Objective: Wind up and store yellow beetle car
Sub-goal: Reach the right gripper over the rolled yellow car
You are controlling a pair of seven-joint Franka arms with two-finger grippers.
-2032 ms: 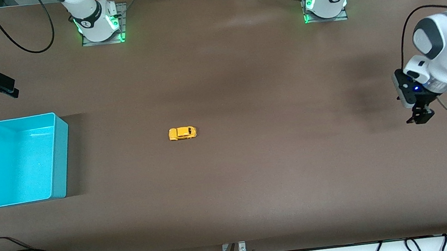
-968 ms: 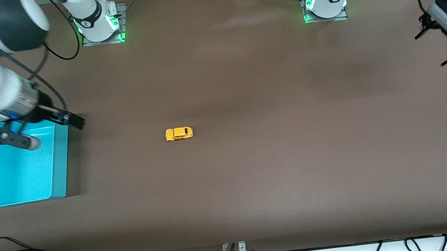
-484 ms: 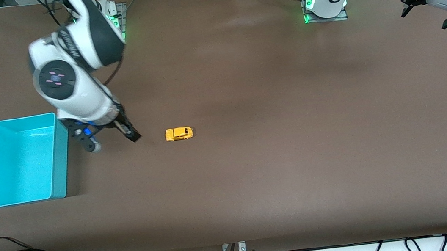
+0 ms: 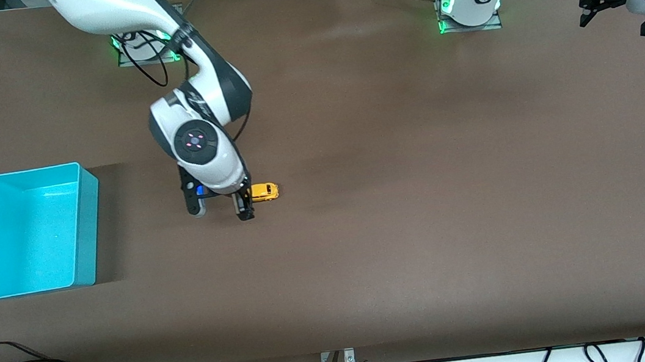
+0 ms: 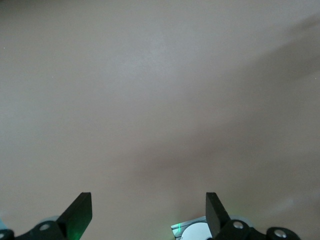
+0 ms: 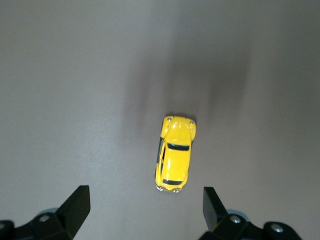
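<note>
Judging from how things lie, almost nothing of the task is done: the yellow beetle car (image 4: 264,192) sits on its wheels on the bare tabletop (image 4: 424,205), near the middle, well apart from the turquoise bin (image 4: 79,229) at the right arm's end, and the bin holds nothing. The right gripper (image 4: 244,206) hovers low over the car's end that points toward the bin, fingers spread wide and grasping nothing; its wrist view shows the car (image 6: 174,153) lying just ahead of the released fingers (image 6: 212,205), not yet between them. Grasping, winding and storing all remain. The left gripper (image 4: 614,0) waits, released and empty, over the left arm's end of the tabletop. The right arm's wrist hides part of the car from the front camera, and no winding mechanism can be made out.
</note>
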